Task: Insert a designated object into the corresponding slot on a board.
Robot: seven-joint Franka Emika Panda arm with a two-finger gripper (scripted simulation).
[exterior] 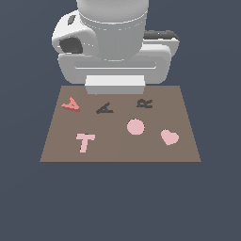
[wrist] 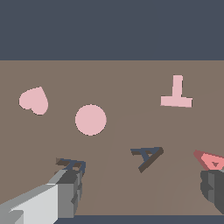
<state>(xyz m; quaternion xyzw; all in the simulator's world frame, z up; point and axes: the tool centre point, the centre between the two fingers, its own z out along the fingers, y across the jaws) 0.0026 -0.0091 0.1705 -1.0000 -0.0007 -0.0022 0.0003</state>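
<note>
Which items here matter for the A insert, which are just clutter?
Job: red A, A slot, board, gripper.
Clutter: pink T, pink circle, pink heart, R recess.

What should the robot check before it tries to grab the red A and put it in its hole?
1. Red A lying free on the board, not held: ok.
2. A-shaped hole empty: ok.
3. Gripper open, fingers wide apart: ok.
4. Gripper around the red A: not ok; the A sits by one fingertip, not between them.
5. Red A turned the same way as the hole: cannot tell.
6. Pink T, circle and heart away from the hole: ok.
</note>
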